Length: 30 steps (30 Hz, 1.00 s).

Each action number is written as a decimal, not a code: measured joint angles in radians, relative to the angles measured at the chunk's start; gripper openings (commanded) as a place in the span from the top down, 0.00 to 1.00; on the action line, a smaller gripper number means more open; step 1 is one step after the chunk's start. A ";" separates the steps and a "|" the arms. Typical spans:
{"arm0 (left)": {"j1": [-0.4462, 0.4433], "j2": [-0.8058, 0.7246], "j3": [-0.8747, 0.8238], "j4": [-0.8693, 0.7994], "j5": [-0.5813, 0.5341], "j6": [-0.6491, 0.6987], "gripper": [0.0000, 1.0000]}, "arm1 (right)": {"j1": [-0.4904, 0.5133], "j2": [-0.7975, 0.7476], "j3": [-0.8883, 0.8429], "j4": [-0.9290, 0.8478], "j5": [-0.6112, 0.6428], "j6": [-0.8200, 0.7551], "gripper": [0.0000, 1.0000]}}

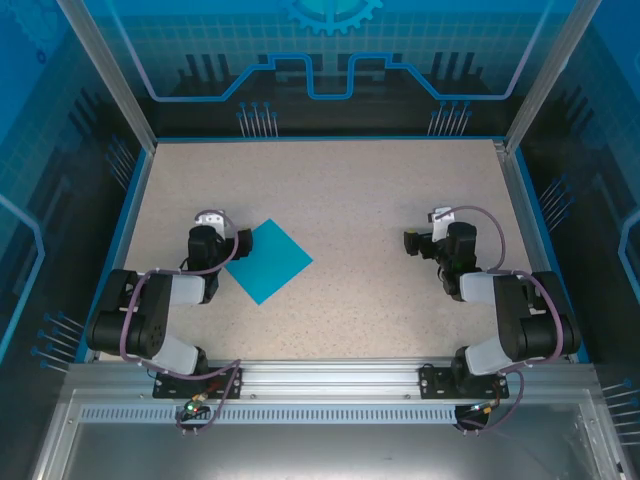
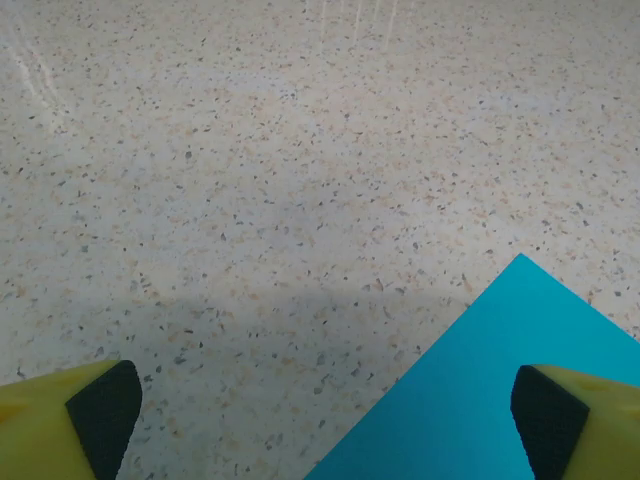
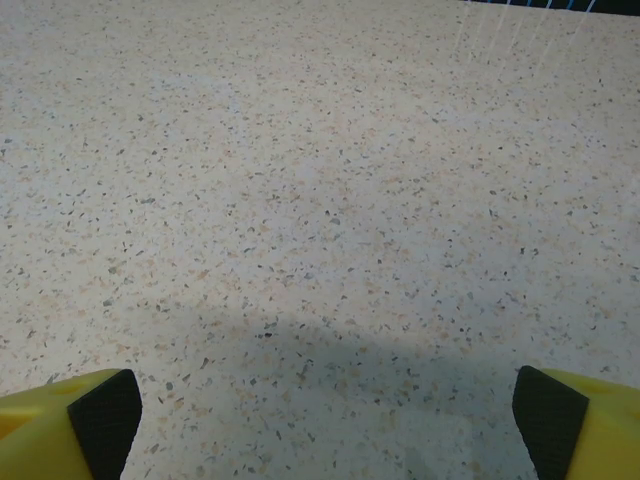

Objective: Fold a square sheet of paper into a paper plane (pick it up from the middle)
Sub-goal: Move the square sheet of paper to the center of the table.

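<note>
The square sheet of paper (image 1: 268,260) lies flat on the speckled table, teal-blue and turned like a diamond, left of centre. In the left wrist view its upper corner (image 2: 500,390) fills the lower right. My left gripper (image 1: 222,236) hovers at the sheet's left corner, jaws wide open, with only table and paper between the fingertips (image 2: 105,410). My right gripper (image 1: 428,238) stands open on the right side, well away from the sheet, and bare table lies between its fingertips (image 3: 105,412). No folded paper plane is in view.
A raised blue rim (image 1: 128,215) borders the table on the left, back and right. An aluminium rail (image 1: 320,375) with both arm bases runs along the near edge. Bare tabletop (image 1: 360,200) stretches between the sheet and the right gripper.
</note>
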 measured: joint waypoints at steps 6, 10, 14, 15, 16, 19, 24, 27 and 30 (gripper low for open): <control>0.001 0.000 0.003 0.019 0.002 0.000 0.01 | 0.000 0.001 0.002 0.018 -0.002 -0.007 0.01; 0.003 0.000 0.003 0.019 0.008 0.008 0.01 | 0.000 0.003 0.002 0.029 -0.002 -0.007 0.00; 0.005 0.000 0.003 0.023 0.008 0.018 0.02 | 0.000 0.006 0.004 0.035 -0.002 -0.007 0.01; 0.005 0.000 0.003 0.026 0.008 0.018 0.02 | 0.000 0.006 0.004 0.036 -0.002 -0.007 0.00; 0.005 0.000 0.003 0.026 0.008 0.018 0.02 | 0.000 0.006 0.004 0.036 -0.002 -0.007 0.01; 0.005 0.000 0.005 0.027 0.008 0.018 0.02 | 0.000 0.006 0.004 0.037 -0.002 -0.007 0.01; 0.005 0.000 0.005 0.030 0.008 0.019 0.02 | 0.000 0.006 0.004 0.037 -0.002 -0.007 0.01; 0.005 0.000 0.005 0.032 0.008 0.019 0.01 | 0.000 0.006 0.004 0.037 -0.002 -0.007 0.01; 0.005 0.000 0.005 0.035 0.008 0.019 0.02 | 0.000 0.006 0.004 0.037 -0.002 -0.007 0.01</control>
